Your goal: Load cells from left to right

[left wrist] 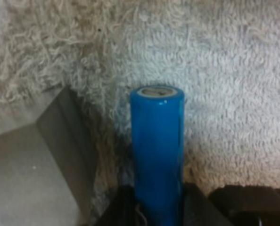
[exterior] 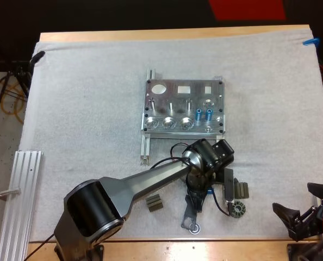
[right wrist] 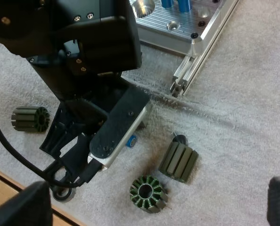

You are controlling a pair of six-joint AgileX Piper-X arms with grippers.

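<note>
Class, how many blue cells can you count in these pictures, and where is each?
3. Two cells stand side by side in the metal fixture. The third cell lies on the mat, gripped between the left gripper's fingers. The left arm may hide more.

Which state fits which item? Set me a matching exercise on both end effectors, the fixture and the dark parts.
Things:
1. left end effector
2. right end effector
3. fixture
4. dark parts

States:
A. open, at the near right corner of the mat
B. lying loose on the mat, on the near side of the fixture
C. shut on a blue cell, low over the mat
D. two blue cells standing in it

Pairs: 1-C, 2-A, 3-D, 4-B
</note>
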